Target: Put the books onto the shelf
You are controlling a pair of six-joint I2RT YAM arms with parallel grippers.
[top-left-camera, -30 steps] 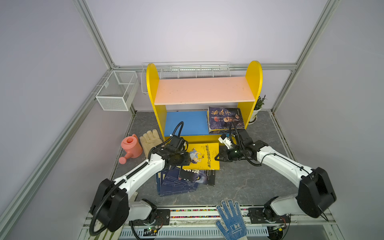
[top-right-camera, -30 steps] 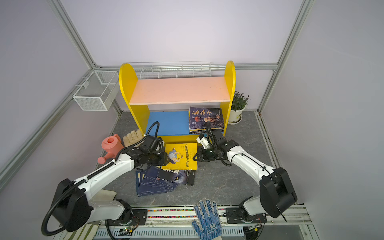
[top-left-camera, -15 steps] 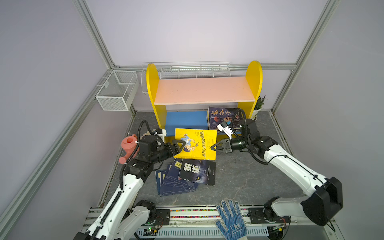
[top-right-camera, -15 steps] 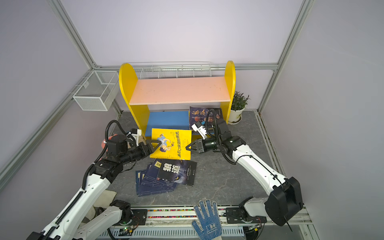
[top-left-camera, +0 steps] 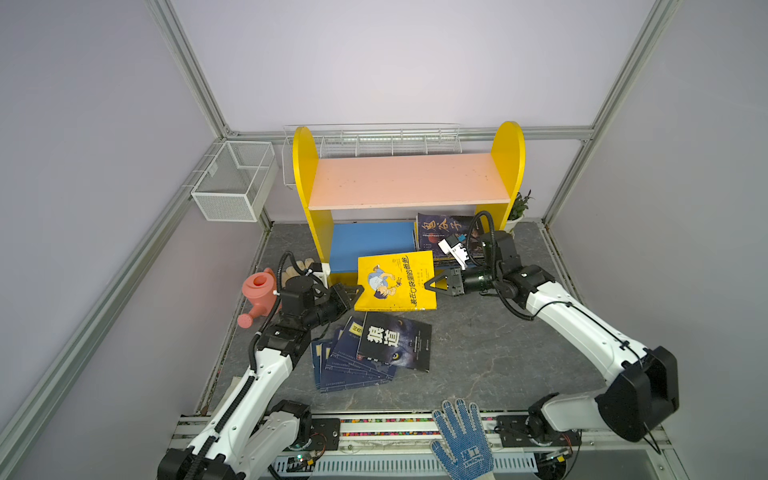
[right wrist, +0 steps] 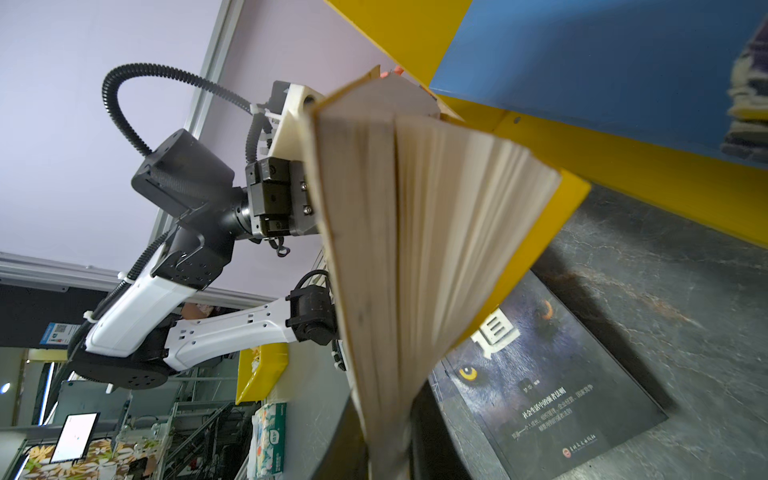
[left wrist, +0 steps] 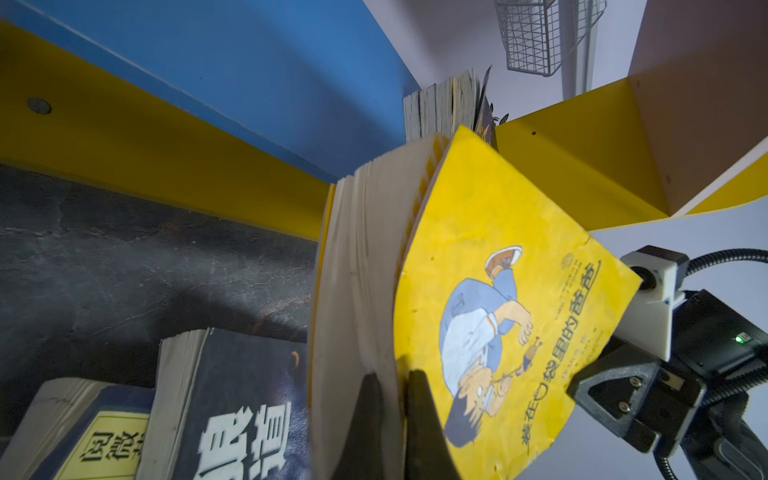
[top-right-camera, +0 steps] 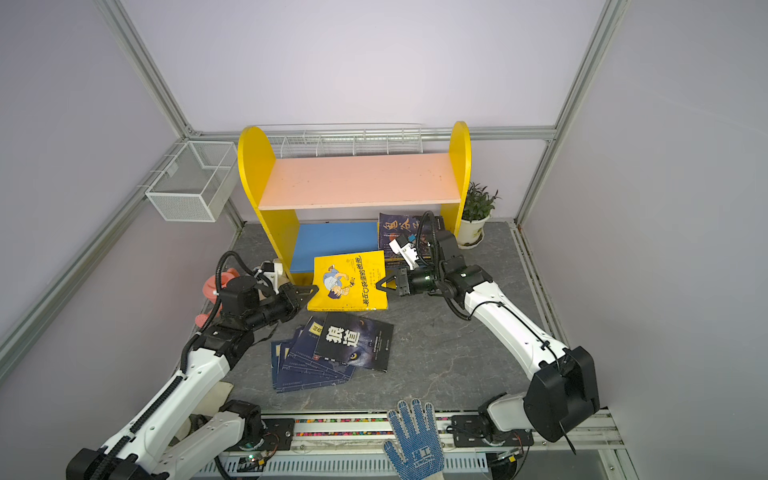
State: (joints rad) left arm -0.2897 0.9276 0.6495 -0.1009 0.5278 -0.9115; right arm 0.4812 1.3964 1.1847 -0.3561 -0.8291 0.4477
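A yellow book (top-left-camera: 395, 282) with a cartoon figure hangs tilted in front of the shelf (top-left-camera: 409, 180), above the floor. My left gripper (top-left-camera: 353, 293) is shut on its left edge; in the left wrist view the fingers (left wrist: 419, 415) pinch the front cover and a few pages. My right gripper (top-left-camera: 432, 286) is shut on the right edge, clamping the fanned page block (right wrist: 415, 249). Dark books (top-left-camera: 444, 232) lie stacked at the right end of the blue lower board (top-left-camera: 370, 245). A black book (top-left-camera: 395, 340) lies on fanned navy books (top-left-camera: 345, 365) on the floor.
A pink watering can (top-left-camera: 259, 293) and a tan glove (top-left-camera: 297, 266) lie left of the shelf. A white mesh basket (top-left-camera: 235, 183) hangs on the left wall, a wire rack (top-left-camera: 374, 141) behind the shelf. A potted plant (top-right-camera: 478, 212) stands right. A blue glove (top-left-camera: 461, 436) lies in front.
The right gripper has raised the yellow book off the pile toward the shelf. The left gripper was partly open; it has risen too and has now shut on the book's left edge.
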